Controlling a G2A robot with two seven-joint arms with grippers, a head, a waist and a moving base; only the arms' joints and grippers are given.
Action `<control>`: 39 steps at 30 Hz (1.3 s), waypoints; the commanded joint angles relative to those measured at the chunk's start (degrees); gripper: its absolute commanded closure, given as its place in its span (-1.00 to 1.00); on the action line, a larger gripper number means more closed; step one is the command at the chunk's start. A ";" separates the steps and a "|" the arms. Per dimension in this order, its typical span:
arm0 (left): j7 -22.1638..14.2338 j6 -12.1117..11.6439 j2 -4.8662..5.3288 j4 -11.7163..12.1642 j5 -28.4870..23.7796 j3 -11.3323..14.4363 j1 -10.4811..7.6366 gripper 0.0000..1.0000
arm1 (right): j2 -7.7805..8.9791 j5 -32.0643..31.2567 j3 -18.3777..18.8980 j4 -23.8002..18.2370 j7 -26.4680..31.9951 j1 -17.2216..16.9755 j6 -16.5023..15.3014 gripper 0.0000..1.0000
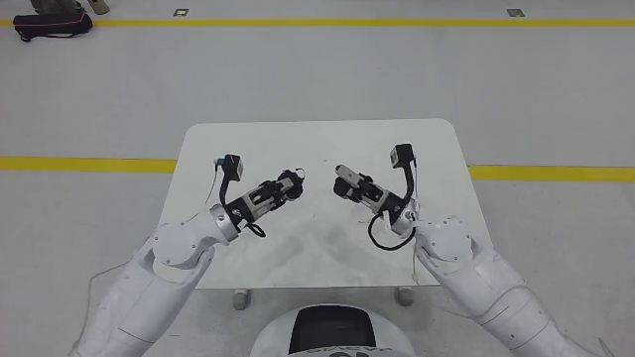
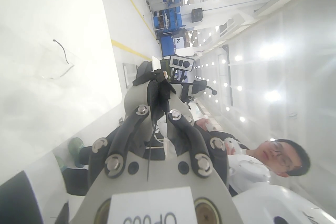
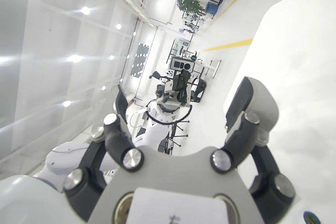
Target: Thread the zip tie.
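Black and thin, the zip tie [image 2: 148,162] is pinched between the pressed-together fingers of the left gripper [image 2: 157,83]; its long axis runs along the fingers, back toward the wrist. The right gripper [image 3: 183,92], jaws spread and empty, faces it straight ahead, near but apart. The top view places both above the table [image 1: 317,144]; there the strap is too small to tell, while the left wrist view gives it plainly.

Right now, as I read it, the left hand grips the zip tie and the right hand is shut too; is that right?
Not quite: the right hand is open and holds nothing, as the right wrist view shows. The left hand does grip the zip tie.
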 commanded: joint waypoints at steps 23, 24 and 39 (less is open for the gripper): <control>-13.35 4.44 -0.93 3.99 -20.88 1.52 -5.36 1.00 | -0.79 36.49 4.77 11.79 34.25 1.84 3.26 -1.00; -13.35 4.44 -0.93 3.99 -20.88 1.52 -5.36 1.00 | -0.79 36.49 4.77 11.79 34.25 1.84 3.26 -1.00; -13.85 4.38 -2.66 6.35 -32.48 5.73 -8.35 1.00 | -2.30 42.05 3.24 15.98 38.17 3.33 4.04 -1.00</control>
